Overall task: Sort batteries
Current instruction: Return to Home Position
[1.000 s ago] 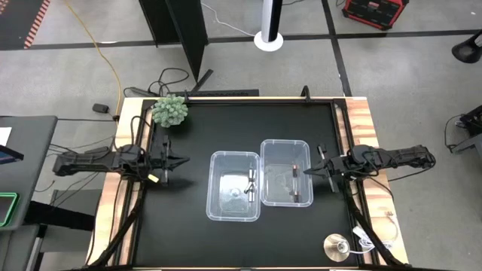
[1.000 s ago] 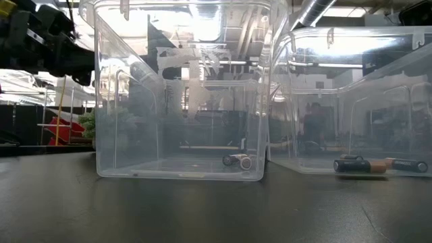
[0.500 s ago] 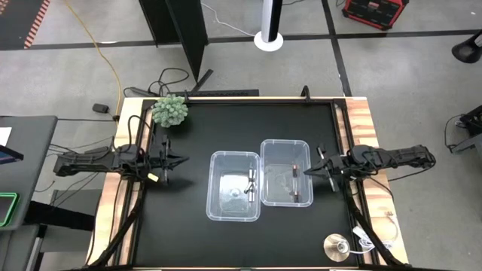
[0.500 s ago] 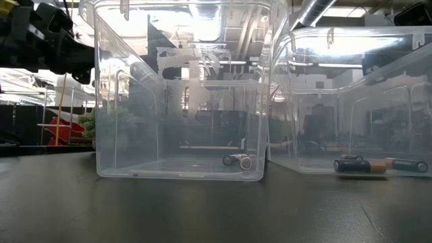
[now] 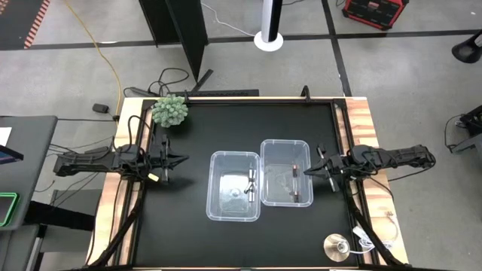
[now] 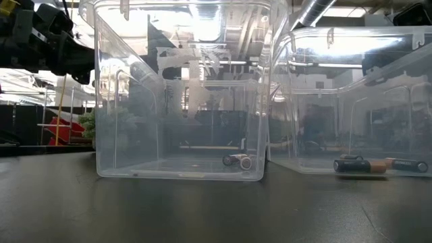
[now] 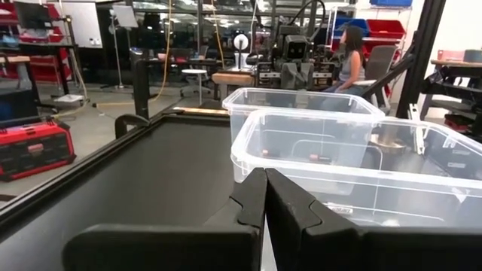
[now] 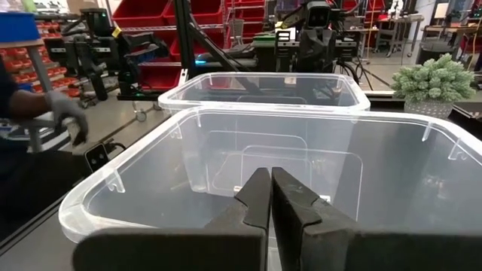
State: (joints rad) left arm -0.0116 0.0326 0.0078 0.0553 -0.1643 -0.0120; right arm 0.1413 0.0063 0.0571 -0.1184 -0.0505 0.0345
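Two clear bins stand side by side mid-table: the left bin (image 5: 234,211) and the right bin (image 5: 285,150). Whitish-silver batteries (image 6: 237,160) lie on the left bin's floor near its right wall (image 5: 249,183). Dark batteries with orange ends (image 6: 381,165) lie on the right bin's floor (image 5: 294,184). My left gripper (image 5: 184,159) hovers left of the left bin, shut and empty, with its fingers together in the left wrist view (image 7: 265,181). My right gripper (image 5: 306,173) hovers at the right bin's right rim, also shut and empty (image 8: 270,181).
A green plant (image 5: 170,111) sits at the table's far left corner. A round silver disc (image 5: 337,245) lies on the table top near its near right corner, and a small yellow tag (image 5: 152,178) hangs by the left arm. People show in the room behind (image 7: 352,53) (image 8: 53,113).
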